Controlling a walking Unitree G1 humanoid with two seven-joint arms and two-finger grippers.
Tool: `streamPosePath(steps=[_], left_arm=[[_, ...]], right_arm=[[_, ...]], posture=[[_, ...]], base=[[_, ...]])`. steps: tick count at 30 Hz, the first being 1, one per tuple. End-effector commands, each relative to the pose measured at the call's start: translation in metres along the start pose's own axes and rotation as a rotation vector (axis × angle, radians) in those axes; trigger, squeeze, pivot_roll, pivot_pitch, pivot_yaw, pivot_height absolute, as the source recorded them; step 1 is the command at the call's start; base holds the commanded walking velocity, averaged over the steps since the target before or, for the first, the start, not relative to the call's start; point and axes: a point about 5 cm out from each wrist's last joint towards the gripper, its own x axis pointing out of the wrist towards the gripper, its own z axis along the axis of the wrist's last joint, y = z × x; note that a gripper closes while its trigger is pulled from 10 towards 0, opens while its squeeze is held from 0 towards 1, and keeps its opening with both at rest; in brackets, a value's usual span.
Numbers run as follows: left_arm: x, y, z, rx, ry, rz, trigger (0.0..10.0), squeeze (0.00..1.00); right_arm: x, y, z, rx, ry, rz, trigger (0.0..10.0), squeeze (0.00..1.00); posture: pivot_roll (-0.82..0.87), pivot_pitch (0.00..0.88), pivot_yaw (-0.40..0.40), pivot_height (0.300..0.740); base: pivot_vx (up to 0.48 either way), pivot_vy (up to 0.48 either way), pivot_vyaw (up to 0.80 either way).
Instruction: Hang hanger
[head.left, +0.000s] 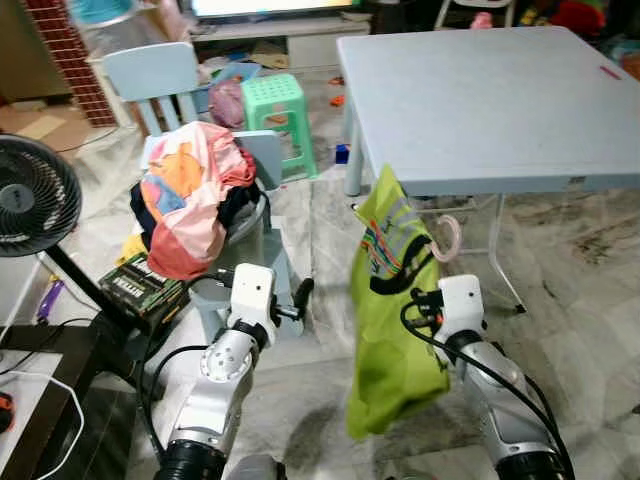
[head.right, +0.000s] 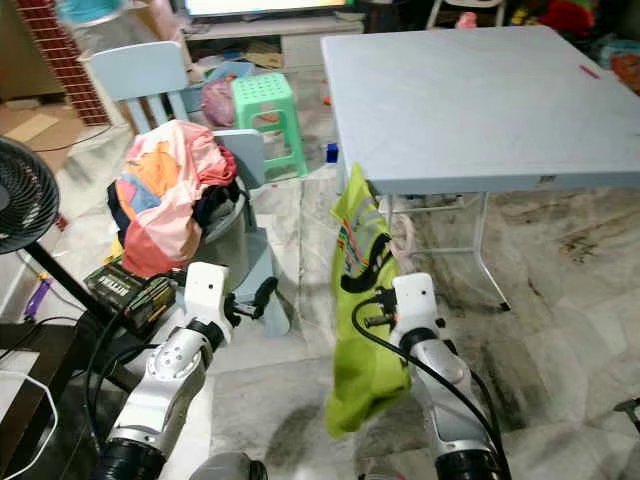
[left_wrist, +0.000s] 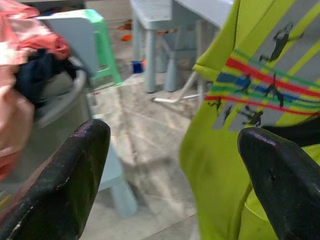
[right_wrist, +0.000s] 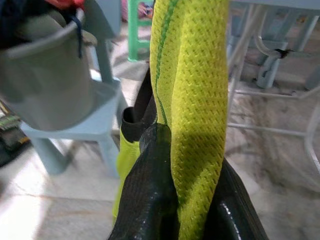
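Note:
A lime-green shirt (head.left: 392, 300) with striped print hangs on a pink hanger whose hook (head.left: 449, 238) sticks up just below the near edge of the light-blue table (head.left: 480, 90). My right gripper (right_wrist: 192, 200) is shut on the green fabric, holding the shirt up in front of me; in the left eye view the gripper (head.left: 428, 298) is plainly visible in front of the cloth. To the left of the shirt my left gripper (head.left: 300, 298) stands open with nothing between its fingers (left_wrist: 75, 180), level with the shirt's middle.
A grey basket piled with pink and orange clothes (head.left: 190, 195) rests on a small blue chair at the left. A black fan (head.left: 30, 195) stands far left, a green stool (head.left: 278, 115) behind. White table legs (head.left: 500, 250) are beyond the shirt.

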Motion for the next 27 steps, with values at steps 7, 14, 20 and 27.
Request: streamPosePath(steps=[7,14,20,27], left_arm=[[0.003,0.001,0.003,0.024,0.004,-0.015,10.0,0.00],[0.011,-0.001,0.000,0.109,0.044,-0.100,10.0,0.00],[0.020,-0.009,0.012,0.121,0.001,-0.161,10.0,0.00],[0.026,-0.008,0.021,0.143,-0.041,-0.159,10.0,0.00]], right_arm=[[-0.002,-0.002,0.011,0.024,-0.060,0.014,10.0,0.00],[-0.009,0.005,0.029,0.043,-0.148,0.181,10.0,0.00],[-0.010,0.013,0.044,0.092,-0.186,0.235,10.0,0.00],[-0.018,0.029,0.050,0.078,-0.182,0.387,10.0,0.00]], posture=[[-0.06,0.000,0.038,0.740],[-0.06,0.000,0.042,0.740],[-0.07,0.000,0.048,0.740],[-0.08,0.000,0.057,0.740]], base=[[0.000,0.000,0.00],[0.000,0.000,0.57],[0.000,0.000,0.27],[0.000,0.000,0.00]])
